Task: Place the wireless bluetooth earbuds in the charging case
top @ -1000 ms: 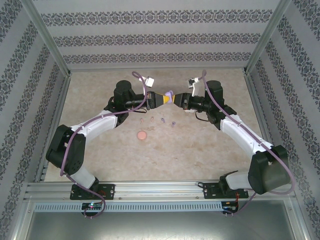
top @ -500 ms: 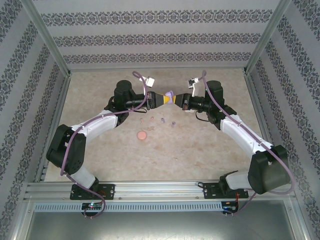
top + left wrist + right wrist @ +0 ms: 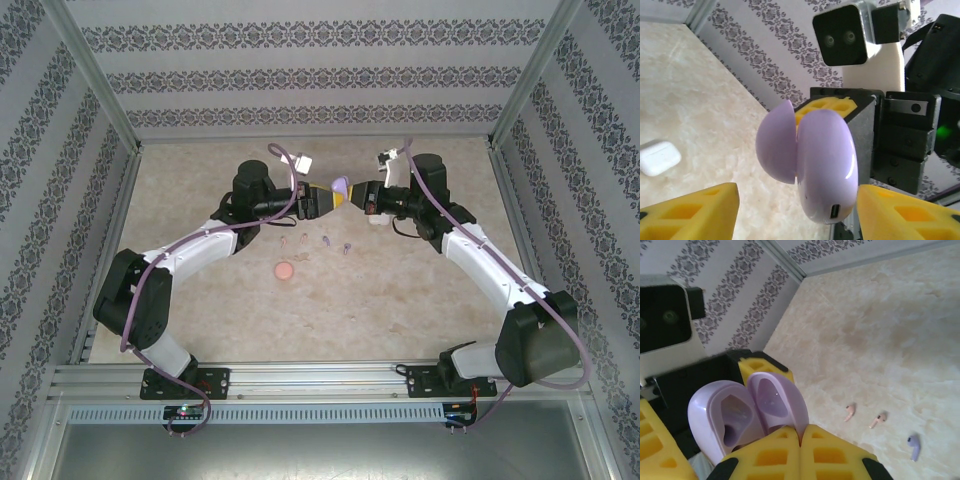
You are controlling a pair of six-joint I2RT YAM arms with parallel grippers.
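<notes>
Right wrist: right fingers (image 3: 771,456) seemingly pinch the open purple charging case (image 3: 740,412).

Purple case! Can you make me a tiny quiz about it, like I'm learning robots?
1. True or false: the purple case has its lid shut.
2. Which pincer grips it? A left, B right.
3. How many earbuds lie on the table in the right wrist view?
Key: 1 false, the lid is open. 2 B, the right pincer. 3 three.
</notes>
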